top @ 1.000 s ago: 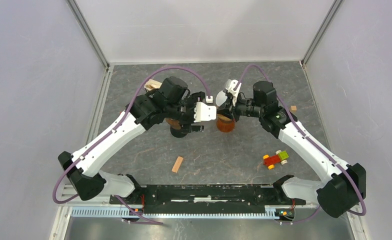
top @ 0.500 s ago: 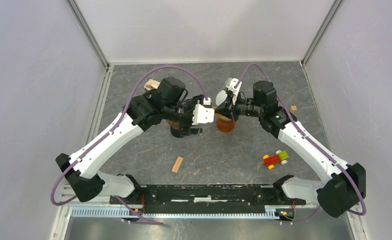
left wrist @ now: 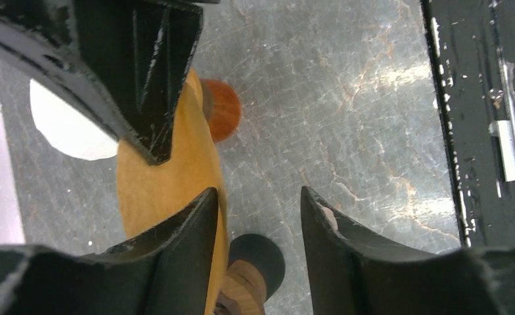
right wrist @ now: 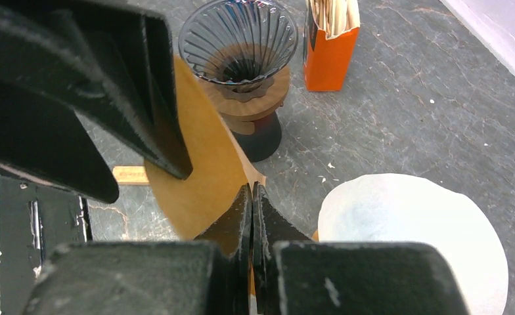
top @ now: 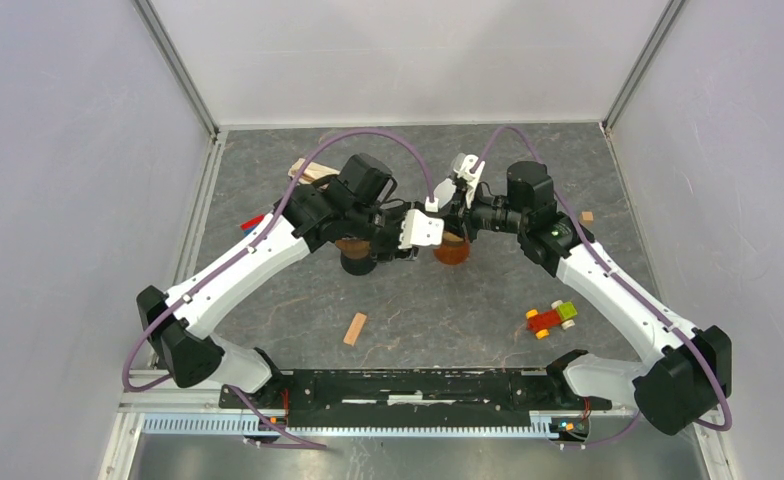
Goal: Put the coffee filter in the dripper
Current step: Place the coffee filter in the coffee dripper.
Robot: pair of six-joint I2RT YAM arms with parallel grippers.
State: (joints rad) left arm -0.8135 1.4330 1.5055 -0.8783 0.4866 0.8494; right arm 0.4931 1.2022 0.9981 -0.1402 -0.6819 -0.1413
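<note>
Coffee filter [right wrist: 196, 190]: found pinched at its low edge in the clenched right gripper [right wrist: 251, 197]. Saw its long side lean to 11 o'clock, with the dripper [right wrist: 238, 39] near at 12 o'clock. Found the left gripper [left wrist: 258, 193] released, just beside the filter at 10 o'clock.

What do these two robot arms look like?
The left arm and right arm are white tubes linked by chunky black joints, each trailed by a purple cable. The left pincer and right pincer have black wedge-shaped fingers.
</note>
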